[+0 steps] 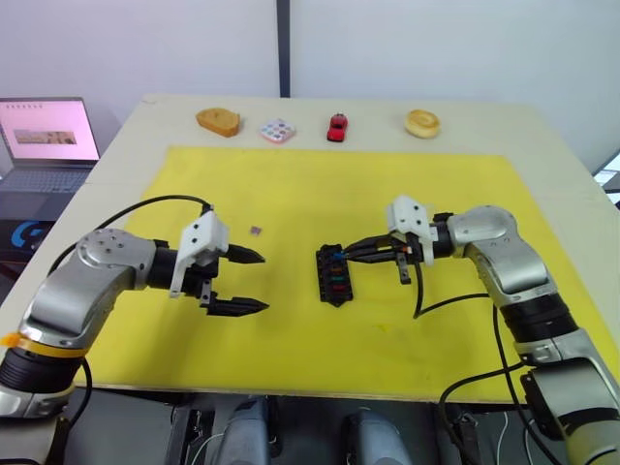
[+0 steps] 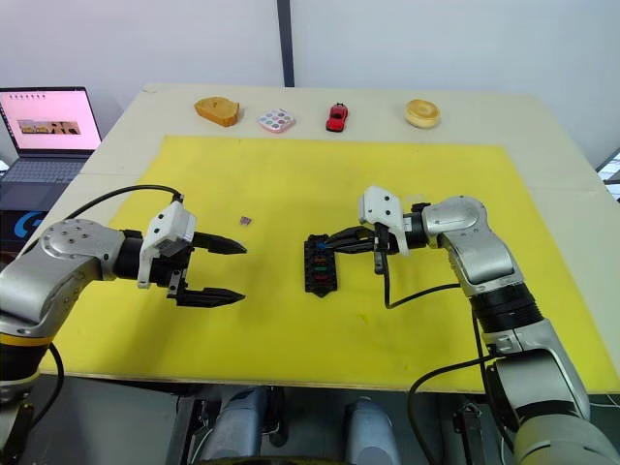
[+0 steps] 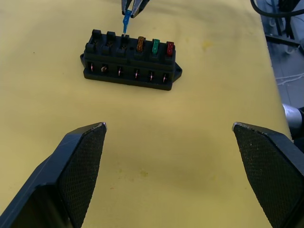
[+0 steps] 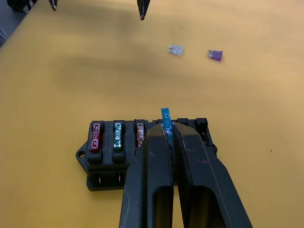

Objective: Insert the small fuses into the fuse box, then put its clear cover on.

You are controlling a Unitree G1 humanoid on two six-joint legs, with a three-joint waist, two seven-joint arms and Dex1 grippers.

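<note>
1. The fuse box (image 1: 334, 275) sat on the yellow mat (image 1: 291, 184) near the middle of the bench (image 1: 542, 126).
2. The right tool (image 1: 349, 253) was pinched shut on the teal fuse (image 4: 165, 118).
3. The teal fuse stood upright just over the box, at the fourth slot along from the red one. I could not tell if it was in the slot yet.
4. Three fuses sat side by side in the box: the red fuse (image 4: 96, 134), the green fuse (image 4: 118, 134) and the amber fuse (image 4: 140, 133).
5. The two slots past the teal fuse had no fuse in them.
6. The left tool (image 1: 249, 282) was spread wide and held nothing. It hung over the mat, to the left of the box and well apart from it.
7. The purple fuse (image 4: 215, 55) and the grey fuse (image 4: 175, 50) lay loose on the mat, near each other. They lay left of the box and a bit farther back, just past the left tool.
8. At the back of the bench, off the mat, were a tan block (image 1: 218, 120), a white tile (image 1: 277, 130) with colored dots, a red toy car (image 1: 337, 127) and a round tan ring (image 1: 422, 123).
9. A laptop (image 1: 44, 145) sat open to the left of the bench.
</note>
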